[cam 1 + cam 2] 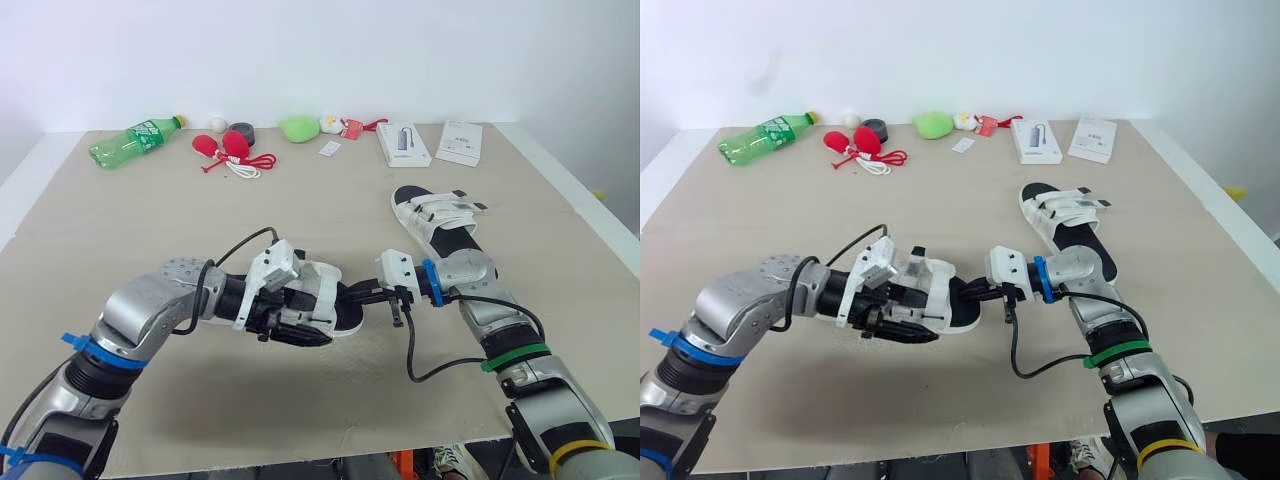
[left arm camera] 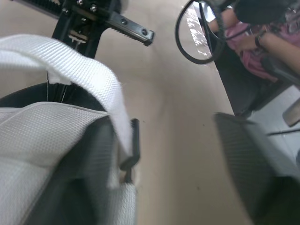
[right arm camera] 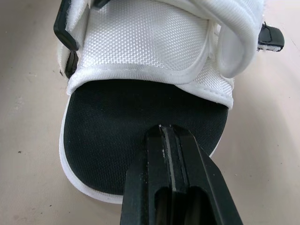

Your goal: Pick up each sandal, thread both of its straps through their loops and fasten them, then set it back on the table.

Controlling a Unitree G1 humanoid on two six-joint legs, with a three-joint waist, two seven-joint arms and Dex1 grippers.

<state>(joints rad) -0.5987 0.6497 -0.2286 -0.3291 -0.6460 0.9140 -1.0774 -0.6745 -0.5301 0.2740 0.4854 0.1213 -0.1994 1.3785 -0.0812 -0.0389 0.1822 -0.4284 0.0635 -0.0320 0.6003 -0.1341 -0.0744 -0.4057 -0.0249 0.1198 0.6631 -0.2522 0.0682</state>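
Right wrist view showed the right gripper (image 3: pixel 164 133), fingers pressed together, at the black footbed (image 3: pixel 112 126) of the near sandal (image 3: pixel 145 42), which was beside the open left gripper (image 1: pixel 300 325) at lower centre of the left eye view. Threading was judged under way: the loose white woven strap (image 2: pixel 89 79) needed feeding through its rigid black loop (image 2: pixel 135 145). The other sandal (image 1: pixel 440 222) lay right of centre on the table (image 1: pixel 150 230).

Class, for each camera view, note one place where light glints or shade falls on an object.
Left eye view: the green plastic bottle glints; the far white strapped sandal throws barely any shade on the beige table. Right wrist view: the near white mesh sandal has a matt black footbed, darkest under its strap; the shut right pincer catches light along its edges.
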